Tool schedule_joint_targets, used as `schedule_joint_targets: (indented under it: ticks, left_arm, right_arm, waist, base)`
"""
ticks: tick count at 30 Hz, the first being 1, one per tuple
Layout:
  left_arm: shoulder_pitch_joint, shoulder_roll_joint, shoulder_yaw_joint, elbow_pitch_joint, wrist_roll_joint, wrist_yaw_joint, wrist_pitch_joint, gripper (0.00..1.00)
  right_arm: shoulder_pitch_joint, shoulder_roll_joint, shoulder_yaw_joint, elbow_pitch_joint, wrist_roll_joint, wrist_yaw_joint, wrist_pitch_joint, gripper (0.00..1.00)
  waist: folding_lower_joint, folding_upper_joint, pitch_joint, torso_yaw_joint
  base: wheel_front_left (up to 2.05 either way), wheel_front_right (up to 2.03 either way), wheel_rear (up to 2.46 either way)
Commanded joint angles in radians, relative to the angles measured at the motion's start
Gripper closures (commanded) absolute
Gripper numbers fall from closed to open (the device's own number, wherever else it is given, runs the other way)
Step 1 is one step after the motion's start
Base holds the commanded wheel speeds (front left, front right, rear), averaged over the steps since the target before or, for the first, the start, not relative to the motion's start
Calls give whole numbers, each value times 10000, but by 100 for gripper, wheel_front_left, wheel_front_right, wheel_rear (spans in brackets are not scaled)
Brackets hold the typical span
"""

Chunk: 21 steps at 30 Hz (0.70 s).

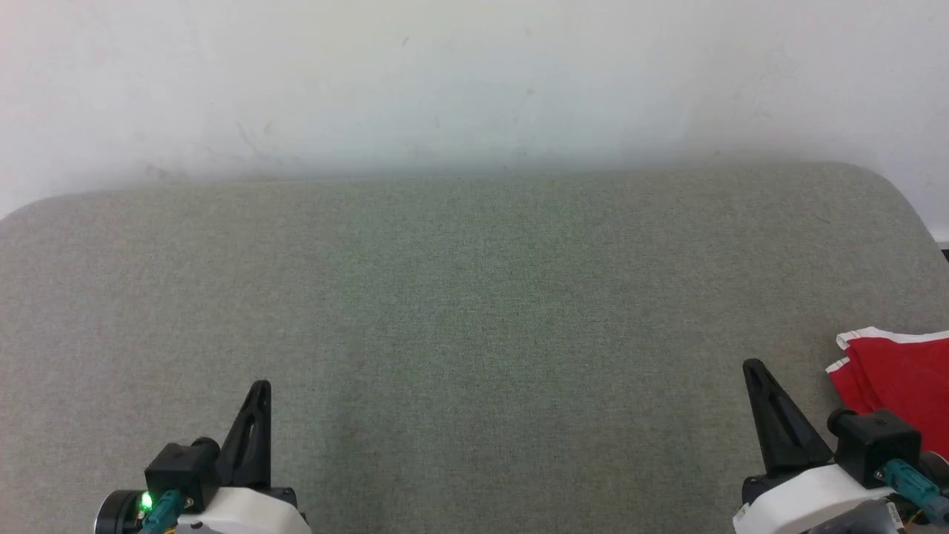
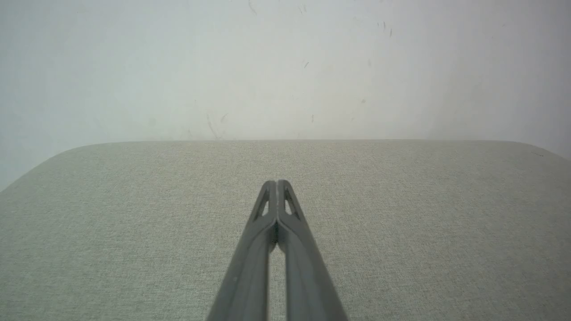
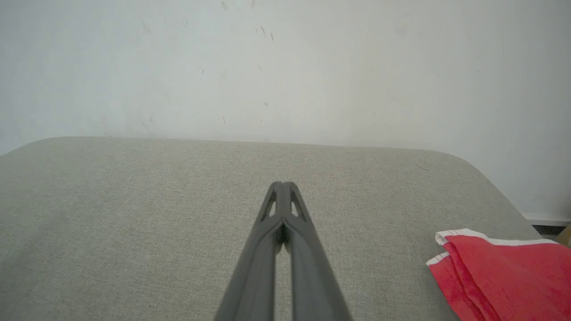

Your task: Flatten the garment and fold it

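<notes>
1. The garment (image 1: pixel 898 382), red with a white band, lay bunched on the grey cushion (image 1: pixel 474 311) at its right edge; the head view cut it off at the frame.
2. The right gripper (image 1: pixel 752 365) hung raised, just left of the garment, fingers clear of the cloth; the head view took them side-on as one dark blade, so closure could not be judged there.
3. The right wrist view settled it; the fingers (image 3: pixel 256 267) were pressed together at the tips, a thin slit lower down, holding nothing; the garment (image 3: pixel 504 276) lay at lower right, its white-banded corner in two layers turned toward the fingers.
4. The left gripper (image 1: pixel 261 386) hung raised at the left over bare cushion, well apart from the garment.
5. The left wrist view gave its fingers (image 2: pixel 250 267) likewise pressed together at the tips and holding nothing; beyond them the cushion's rounded far edge met a pale, scuffed wall (image 2: pixel 285 67).
</notes>
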Motion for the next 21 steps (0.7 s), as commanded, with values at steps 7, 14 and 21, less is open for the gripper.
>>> schedule_joint_targets:
  ticks: [7, 14, 21]
  left_arm:
    - [-182, -114, 63, -119, 200, 49, 158, 100]
    - [-226, -195, 83, -184, 327, 60, 301, 100]
    - [-269, -276, 102, -248, 454, 72, 444, 100]
  right_arm:
    - [-238, 14, -5, 112, -138, -2, 21, 100]
    - [-332, 17, -4, 196, -210, -2, 27, 100]
    - [-427, 20, -3, 279, -282, -3, 32, 100]
  waist:
    - [0, 0, -9, -1]
    - [0, 0, -19, -2]
    - [0, 0, -28, -3]
  base:
    - [0, 0, 0]
    - [0, 0, 0]
    - [0, 0, 0]
